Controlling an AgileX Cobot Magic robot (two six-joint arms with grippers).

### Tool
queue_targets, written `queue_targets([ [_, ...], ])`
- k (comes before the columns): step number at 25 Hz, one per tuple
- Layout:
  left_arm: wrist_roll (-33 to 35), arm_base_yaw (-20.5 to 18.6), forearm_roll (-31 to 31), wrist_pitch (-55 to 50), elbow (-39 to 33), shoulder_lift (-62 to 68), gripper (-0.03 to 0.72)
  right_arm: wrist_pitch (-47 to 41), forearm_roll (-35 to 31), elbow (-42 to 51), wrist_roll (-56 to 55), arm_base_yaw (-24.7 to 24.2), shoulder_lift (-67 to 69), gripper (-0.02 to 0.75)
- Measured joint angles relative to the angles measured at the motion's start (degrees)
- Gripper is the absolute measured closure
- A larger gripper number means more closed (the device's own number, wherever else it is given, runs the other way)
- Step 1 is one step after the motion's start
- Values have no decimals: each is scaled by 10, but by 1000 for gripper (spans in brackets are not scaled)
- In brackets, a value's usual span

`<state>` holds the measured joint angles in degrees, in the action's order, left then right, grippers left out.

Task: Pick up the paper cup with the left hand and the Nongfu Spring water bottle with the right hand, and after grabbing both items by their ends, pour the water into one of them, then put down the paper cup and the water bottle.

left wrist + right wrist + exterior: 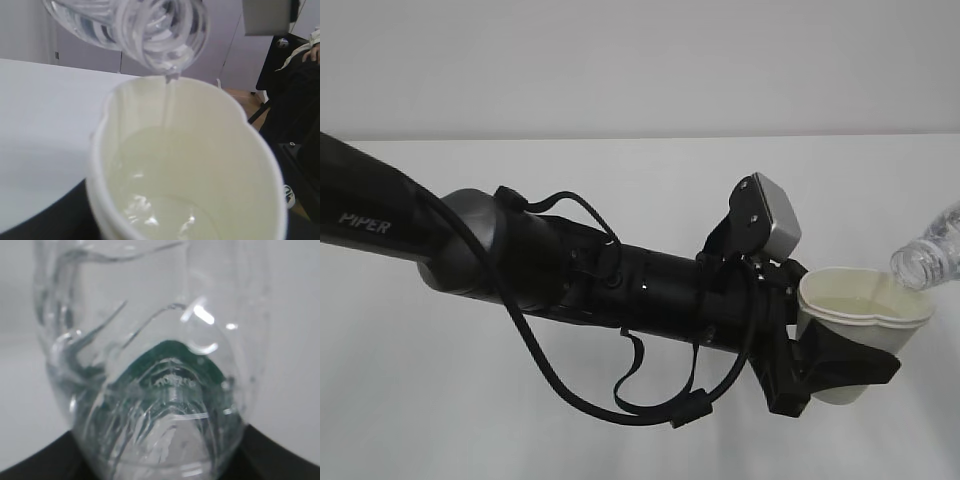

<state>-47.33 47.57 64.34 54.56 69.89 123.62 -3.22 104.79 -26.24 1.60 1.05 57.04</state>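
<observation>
My left gripper (845, 350) is shut on the paper cup (865, 320), holding it upright above the table at the right of the exterior view. The cream cup (190, 165) fills the left wrist view, its rim squeezed slightly out of round. The clear Nongfu Spring water bottle (930, 250) tilts down from the upper right, its open neck (160, 40) just over the cup's far rim. A thin stream of water (170, 95) falls into the cup, where water (165, 210) pools. My right gripper (155, 465) is shut on the bottle (150, 390), black jaws at both lower corners.
The white table (440, 400) spreads under both arms, with a grey wall behind. Loose black cables (650, 410) hang in loops under the left arm. Dark furniture and a seated person's arm (300, 55) show beyond the table's far edge.
</observation>
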Motion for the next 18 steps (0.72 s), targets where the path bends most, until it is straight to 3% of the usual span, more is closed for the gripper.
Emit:
queue_targets([
  [18,0,0,3,-1,0,1,274,-2,0,0,9,0,0,336],
])
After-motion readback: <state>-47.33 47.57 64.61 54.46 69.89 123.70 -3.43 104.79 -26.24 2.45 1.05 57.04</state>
